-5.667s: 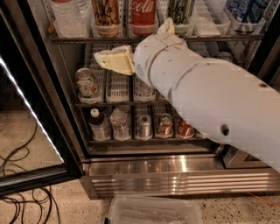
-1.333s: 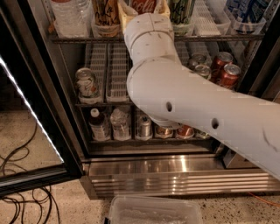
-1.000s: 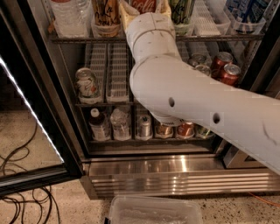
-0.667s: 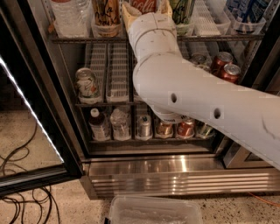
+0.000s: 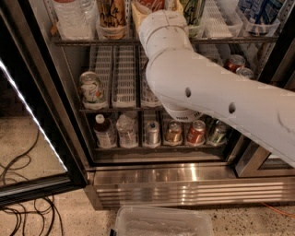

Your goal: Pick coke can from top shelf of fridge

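The coke can (image 5: pixel 150 3) stands on the top shelf (image 5: pixel 83 41) of the fridge (image 5: pixel 184 184). Only a strip of its red side shows at the top edge of the camera view. My gripper (image 5: pixel 155 6) is up at the can, reaching into the top shelf from below, and covers most of it. My white arm (image 5: pixel 207 92) runs from the lower right across the middle shelf. The can's rim is out of view.
On the top shelf are a water bottle (image 5: pixel 73 16), a gold-and-black can (image 5: pixel 112 16) and a green can (image 5: pixel 193 11). A green-white can (image 5: pixel 91 87) and short red cans (image 5: pixel 235 62) sit lower. The open glass door (image 5: pixel 32 115), floor cables (image 5: pixel 23 203) and a clear bin (image 5: pixel 163 223) are near.
5.7 s ago my gripper was already up by the top shelf; it has risen slightly and moved over to the coke can. Over the last second the arm has shifted slightly right.
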`<state>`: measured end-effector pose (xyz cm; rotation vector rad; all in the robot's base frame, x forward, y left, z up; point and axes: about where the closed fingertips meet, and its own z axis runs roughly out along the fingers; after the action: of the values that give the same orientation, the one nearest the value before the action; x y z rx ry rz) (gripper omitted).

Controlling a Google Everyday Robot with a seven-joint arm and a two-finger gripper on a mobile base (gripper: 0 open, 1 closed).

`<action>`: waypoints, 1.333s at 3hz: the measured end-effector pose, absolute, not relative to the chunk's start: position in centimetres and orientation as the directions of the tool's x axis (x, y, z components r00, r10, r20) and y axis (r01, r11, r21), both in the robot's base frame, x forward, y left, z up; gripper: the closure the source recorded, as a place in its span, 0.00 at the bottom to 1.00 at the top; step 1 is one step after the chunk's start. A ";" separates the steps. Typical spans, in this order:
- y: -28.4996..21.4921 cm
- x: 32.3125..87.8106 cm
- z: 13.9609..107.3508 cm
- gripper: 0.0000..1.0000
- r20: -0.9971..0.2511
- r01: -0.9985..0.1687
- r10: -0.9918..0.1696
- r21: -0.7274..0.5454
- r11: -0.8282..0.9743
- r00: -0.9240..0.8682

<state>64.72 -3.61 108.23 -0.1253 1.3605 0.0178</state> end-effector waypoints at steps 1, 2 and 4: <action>-3.5 66.7 109.1 0.33 -0.972 -0.103 -0.091 -0.116 0.988 0.218; -3.3 67.1 109.1 0.31 -0.971 -0.102 -0.099 -0.124 0.987 0.219; -3.3 67.1 109.1 0.73 -0.971 -0.102 -0.099 -0.124 0.987 0.219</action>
<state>67.14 -3.32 109.15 -0.1741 1.3522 0.0020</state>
